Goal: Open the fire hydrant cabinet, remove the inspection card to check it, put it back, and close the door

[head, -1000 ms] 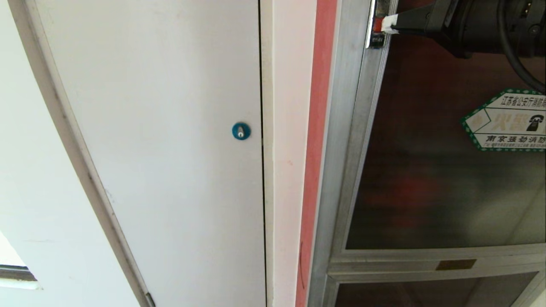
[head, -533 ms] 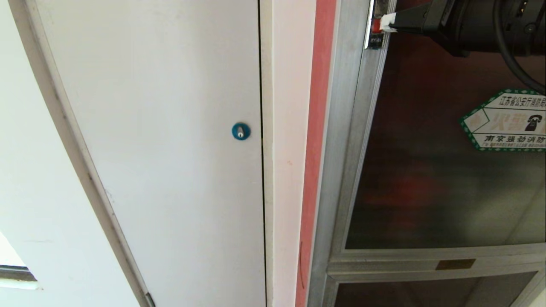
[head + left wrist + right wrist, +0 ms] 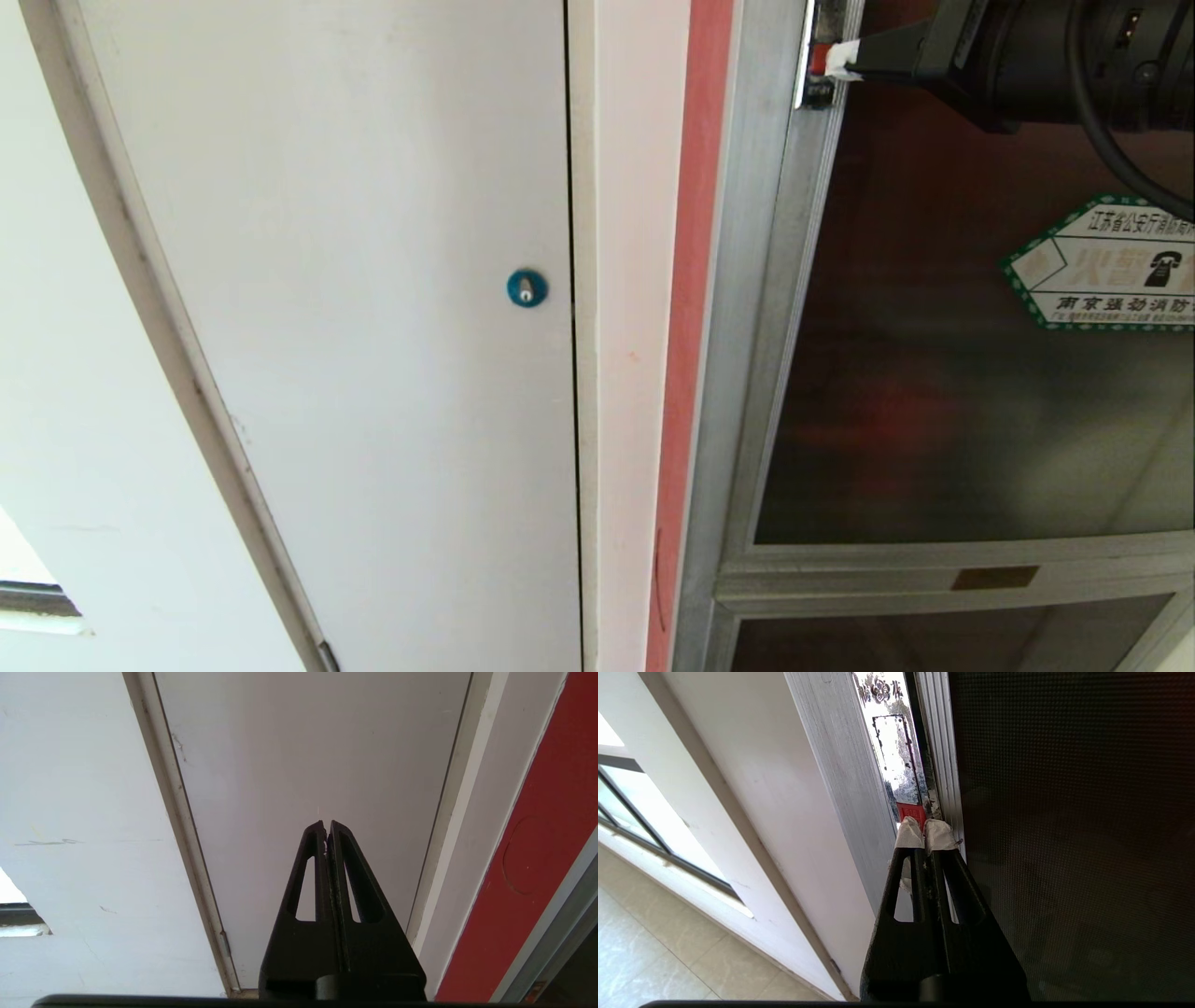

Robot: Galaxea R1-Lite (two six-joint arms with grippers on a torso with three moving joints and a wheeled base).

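Observation:
The fire hydrant cabinet [image 3: 747, 327] shows its silver aluminium frame beside a red strip. Its door [image 3: 934, 373] is dark tinted glass with a green-bordered white sticker [image 3: 1106, 266]. A small red latch [image 3: 819, 58] sits at the door's upper left edge. My right gripper [image 3: 840, 60] reaches in from the upper right, shut, with its white-taped tips touching the latch [image 3: 911, 811] and nothing between them. In the right wrist view the gripper [image 3: 926, 828] lies along the door's glass [image 3: 1064, 835]. The inspection card is hidden. My left gripper [image 3: 326, 823] is parked, shut and empty.
A plain white door [image 3: 355, 280] with a blue round lock [image 3: 527, 287] stands left of the cabinet. Below the glass door is a frame rail with a small brass plate [image 3: 994, 578] and a lower dark panel [image 3: 934, 644]. A window [image 3: 626, 802] and tiled floor [image 3: 654, 961] lie further left.
My right gripper's tips have crept slightly to the left with the latch. The door's sticker has also shifted a little left, while the white door has stayed put.

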